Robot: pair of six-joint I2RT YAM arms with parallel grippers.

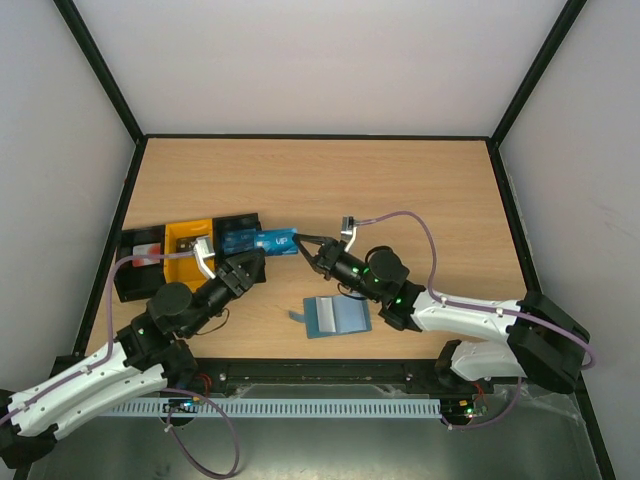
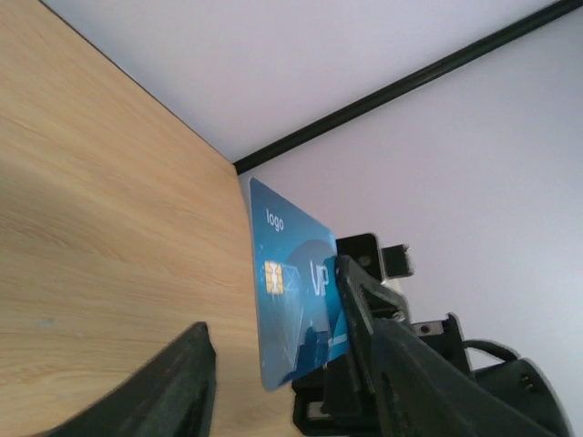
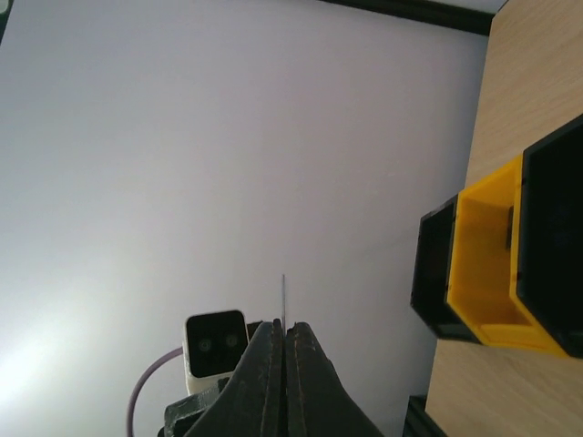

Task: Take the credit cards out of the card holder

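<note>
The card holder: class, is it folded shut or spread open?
Spread open: the card holder lies flat on the table, its paler inner panel showing.

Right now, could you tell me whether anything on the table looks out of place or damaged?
Nothing looks damaged or spilled. The only oddity is that the blue card is held aloft, pinched by the right hand. The card holder lies open and unattended near the front edge of the table.
</note>
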